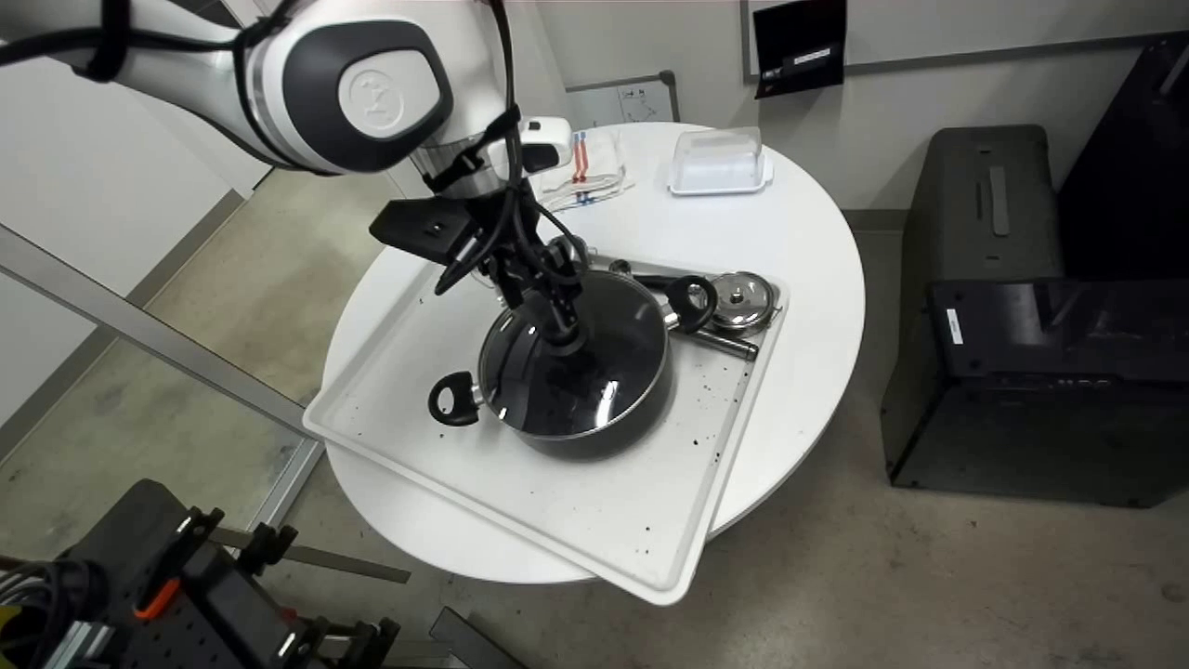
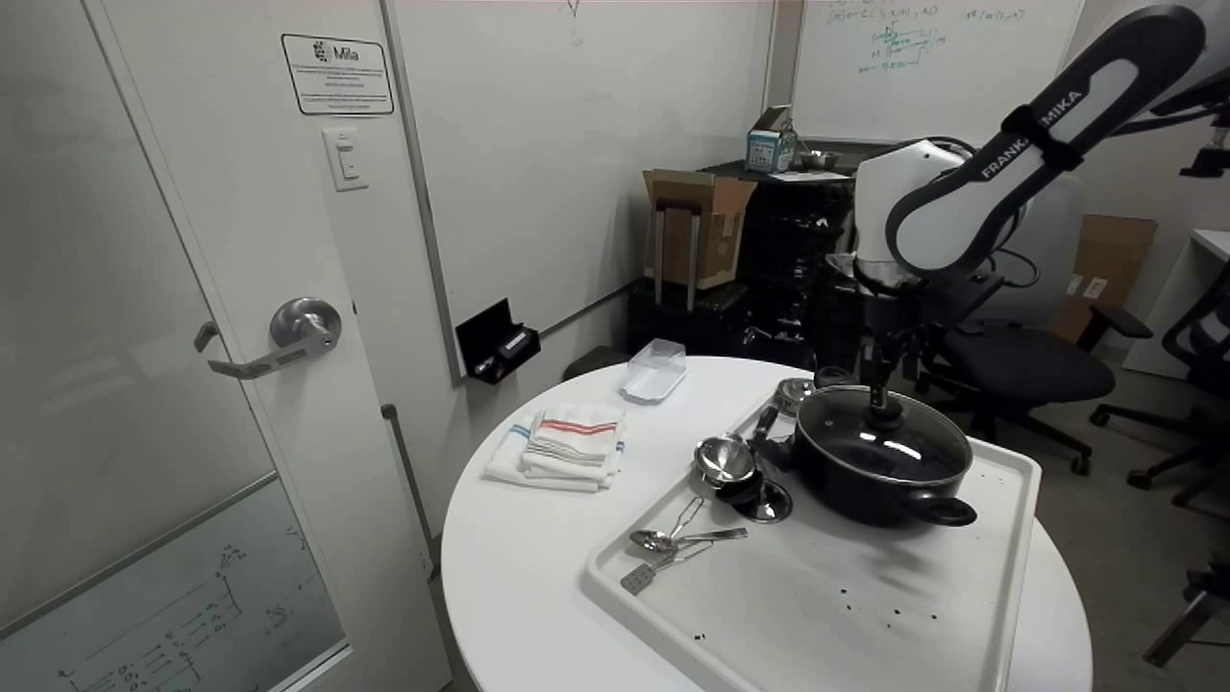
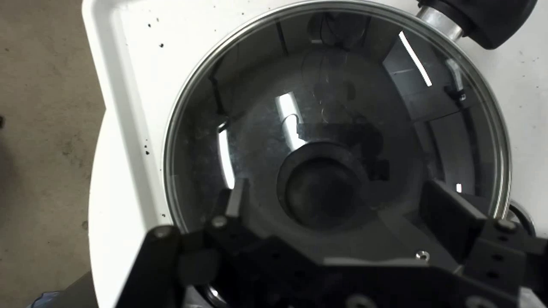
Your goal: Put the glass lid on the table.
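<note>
The glass lid point(image 1: 604, 372) is a round, dark-looking transparent disc with a metal rim, resting on the black pan point(image 2: 846, 492). It also shows in an exterior view point(image 2: 913, 447) and fills the wrist view point(image 3: 261, 98). Its dark centre knob point(image 3: 317, 192) lies between the fingers in the wrist view. My gripper point(image 3: 334, 199) is open, with a finger on each side of the knob and gaps on both sides. It points down at the knob in both exterior views point(image 1: 555, 321) point(image 2: 879, 384). The white round table point(image 1: 822, 251) lies under the tray; it also shows in an exterior view point(image 2: 528, 586).
The pan stands on a white tray point(image 1: 483, 511) with raised edges. A small metal-lidded pot point(image 1: 740, 302) and metal bowl point(image 2: 725, 460) are near it. Small utensils point(image 2: 663, 543) lie on the tray. Folded towels point(image 2: 572, 447) and a clear-lidded dish point(image 2: 655, 373) are on the table.
</note>
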